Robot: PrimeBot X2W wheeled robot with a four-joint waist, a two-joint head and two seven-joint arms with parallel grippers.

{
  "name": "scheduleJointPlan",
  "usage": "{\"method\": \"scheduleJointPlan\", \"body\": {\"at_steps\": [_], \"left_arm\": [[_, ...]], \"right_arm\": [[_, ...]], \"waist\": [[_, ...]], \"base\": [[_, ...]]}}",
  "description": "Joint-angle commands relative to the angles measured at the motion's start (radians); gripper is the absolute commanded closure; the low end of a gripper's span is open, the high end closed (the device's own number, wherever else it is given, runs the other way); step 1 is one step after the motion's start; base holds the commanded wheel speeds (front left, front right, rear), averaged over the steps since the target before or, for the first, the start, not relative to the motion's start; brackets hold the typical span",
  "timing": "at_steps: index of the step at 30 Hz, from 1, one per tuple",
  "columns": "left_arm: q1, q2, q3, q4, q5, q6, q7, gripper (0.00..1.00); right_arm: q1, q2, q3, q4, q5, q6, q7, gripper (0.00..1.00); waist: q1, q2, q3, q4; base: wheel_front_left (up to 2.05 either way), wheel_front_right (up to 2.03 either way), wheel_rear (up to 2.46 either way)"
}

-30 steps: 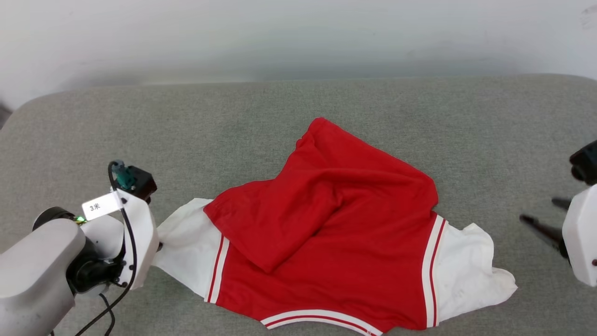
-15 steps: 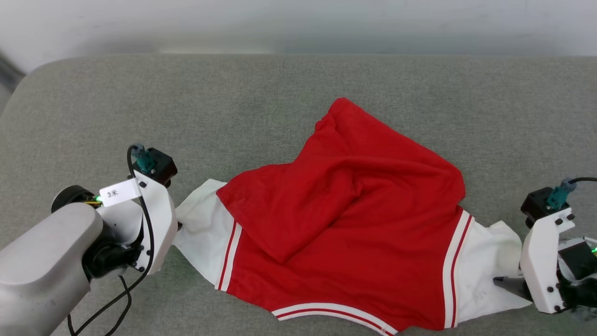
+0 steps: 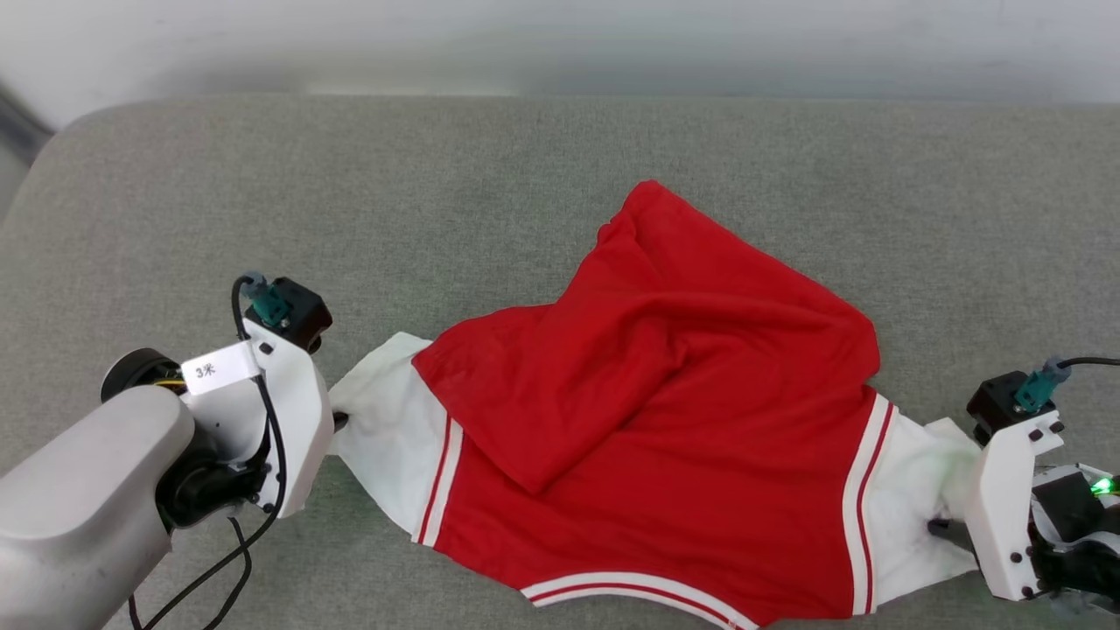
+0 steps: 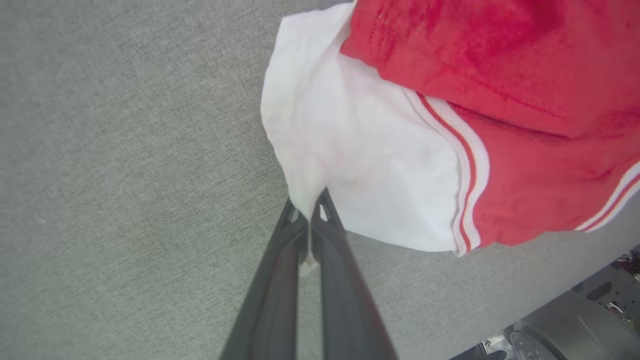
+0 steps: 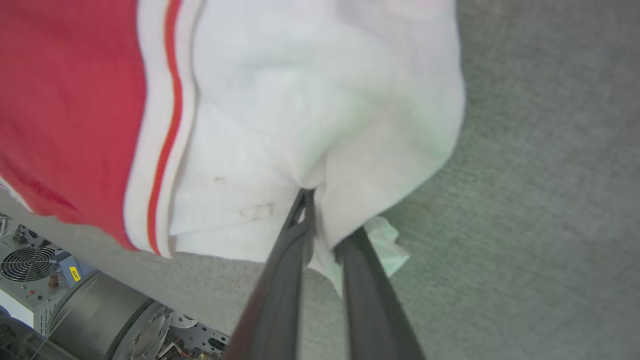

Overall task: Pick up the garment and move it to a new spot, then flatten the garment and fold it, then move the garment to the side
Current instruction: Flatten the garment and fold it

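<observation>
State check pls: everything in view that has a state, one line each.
garment: lying crumpled on the grey cushion, red body folded over itself, not flattened.
left end effector: shut on the garment's white sleeve edge.
right end effector: closing on a fold of the other white sleeve, with fabric bunched between its fingers.

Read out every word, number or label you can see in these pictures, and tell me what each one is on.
"3米": on the white tag hanging at the robot's left arm.
Yellow sticker on the pale machine case: dark print, too small to read.
Shirt: no lettering on the parts that show.
</observation>
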Motion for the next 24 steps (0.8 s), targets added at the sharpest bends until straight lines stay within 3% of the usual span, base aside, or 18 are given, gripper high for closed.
{"method": "scheduleJointPlan", "body": {"at_steps": [1,9,13,18,24], "left_arm": [[0.028,0.009,0.001,-0.015,0.006,-0.003,-0.039,1.0],[0.081,0.059,0.031,-0.123,0.0,0.014,-0.128,1.0],[0.093,0.113,0.081,-0.248,-0.03,0.054,-0.167,1.0],[0.055,0.162,0.138,-0.36,-0.044,0.092,-0.178,1.0],[-0.017,0.165,0.185,-0.412,-0.033,0.099,-0.186,1.0]], "right_arm": [[-0.007,0.017,0.025,-0.006,0.026,0.003,-0.068,1.0],[0.02,-0.07,-0.026,-0.107,0.068,0.002,-0.217,1.0],[0.046,-0.118,-0.094,-0.2,0.078,0.002,-0.264,1.0],[0.034,-0.125,-0.195,-0.294,0.071,0.002,-0.277,1.0],[-0.032,-0.111,-0.286,-0.345,0.043,0.001,-0.268,1.0]], "waist": [[0.0001,0.0,-0.037,-0.01],[0.0001,0.0,-0.124,-0.018],[0.0001,0.0,-0.165,-0.024],[0.0001,0.0,-0.185,-0.028],[0.0001,0.0,-0.177,-0.027]], "base": [[0.0,0.0,0.0],[0.0,0.0,0.0],[0.0,0.0,0.0],[0.0,0.0,0.0],[0.0,0.0,0.0]]}}
